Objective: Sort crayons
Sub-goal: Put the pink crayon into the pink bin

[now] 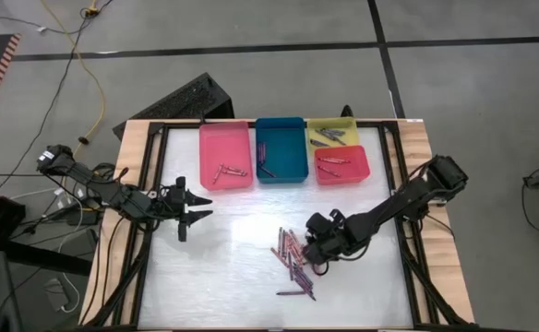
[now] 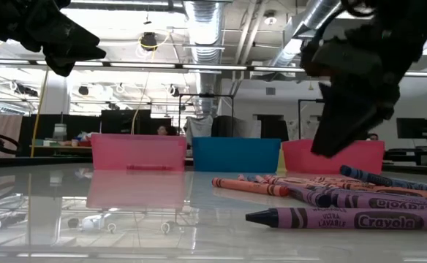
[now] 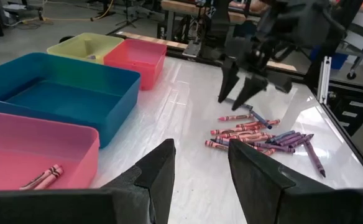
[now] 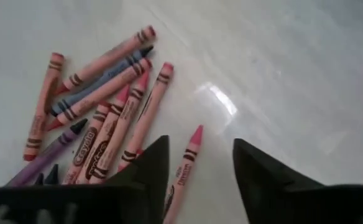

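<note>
Thin paper-wrapped wax crayons, pink, purple, blue, lie jumbled mid-table; right gripper fingers spread above pile, empty; left gripper spread, empty.

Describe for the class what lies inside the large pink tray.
The pink tray holds a few pinkish crayons near its front wall, seen from above. From table level one shows faintly through its wall. Exact count is unclear.
</note>
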Motion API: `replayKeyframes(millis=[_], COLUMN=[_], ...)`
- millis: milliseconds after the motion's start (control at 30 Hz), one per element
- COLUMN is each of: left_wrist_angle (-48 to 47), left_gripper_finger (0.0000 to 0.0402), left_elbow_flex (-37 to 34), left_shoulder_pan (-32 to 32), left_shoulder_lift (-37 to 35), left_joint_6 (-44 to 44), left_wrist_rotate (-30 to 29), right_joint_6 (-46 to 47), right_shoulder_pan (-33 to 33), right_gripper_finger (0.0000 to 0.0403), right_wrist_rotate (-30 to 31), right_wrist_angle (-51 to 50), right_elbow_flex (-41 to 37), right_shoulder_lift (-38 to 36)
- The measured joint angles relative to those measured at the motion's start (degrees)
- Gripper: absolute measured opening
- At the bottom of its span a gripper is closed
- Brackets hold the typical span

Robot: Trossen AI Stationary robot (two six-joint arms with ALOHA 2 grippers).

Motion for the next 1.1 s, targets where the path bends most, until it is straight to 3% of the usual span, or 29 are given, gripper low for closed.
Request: replayKeyframes(millis=[200, 467, 600, 933, 1100], left_wrist_angle=[0.0, -0.1, -0.4, -0.4, -0.4], left_gripper_finger=[0.0139, 0.0139, 0.0139, 0.0139, 0.0139], left_elbow_flex=[0.0, 0.0, 0.0, 0.0, 0.0], left_shoulder_pan=[0.0, 0.0, 0.0, 0.0, 0.0], left_shoulder_lift=[0.0, 0.0, 0.0, 0.0, 0.0], left_joint_6=[0.0, -0.4, -0.8, -0.8, -0.8], left_wrist_rotate=[0.0, 0.0, 0.0, 0.0, 0.0], right_joint_6=[1.7, 4.0, 4.9, 5.5, 5.3], right_shoulder_pan=[0.9, 1.5, 1.2, -0.3, -0.6], right_gripper_finger=[0.0209, 0.0189, 0.0155, 0.0015, 0.0009], right_wrist_rotate=[-1.8, -2.5, -2.5, -2.9, -1.6], right_wrist_angle=[3.3, 1.8, 0.8, -0.8, -0.1], right_elbow_flex=[0.0, 0.1, 0.1, 0.0, 0.0], right_shoulder_lift=[4.4, 6.7, 6.7, 6.7, 6.7])
